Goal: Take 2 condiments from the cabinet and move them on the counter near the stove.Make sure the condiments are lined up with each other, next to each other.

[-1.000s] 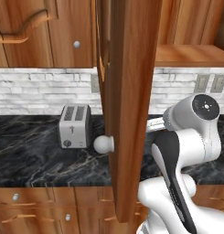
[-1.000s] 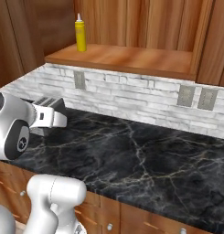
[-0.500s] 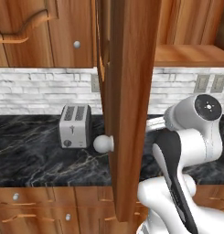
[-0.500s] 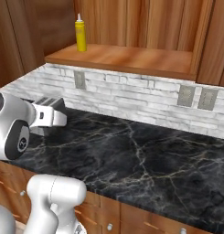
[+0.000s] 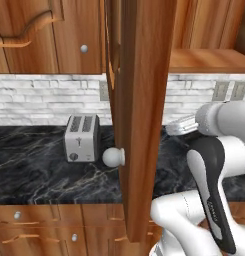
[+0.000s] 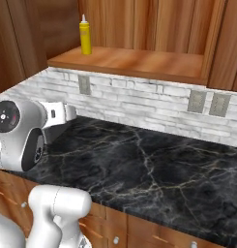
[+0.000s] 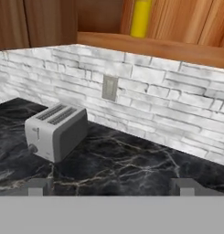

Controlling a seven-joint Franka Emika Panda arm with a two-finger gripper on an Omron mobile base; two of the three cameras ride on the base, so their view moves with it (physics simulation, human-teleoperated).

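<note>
1. Only my arm has shifted since the earlier frames; my gripper (image 7: 111,188) hangs low over the counter (image 6: 154,164), fingers spread wide and empty.
2. Just ahead of it sits a silver toaster (image 7: 56,130) against the white brick backsplash (image 7: 159,105).
3. Risk, as I judge it: the open cabinet door (image 5: 141,115) stands close beside my arm, and a careless upward swing could strike it.
4. One condiment, a yellow squeeze bottle (image 6: 84,35) with a white pointed nozzle, stands upright on the cabinet shelf (image 6: 134,63), well above the gripper.
</note>
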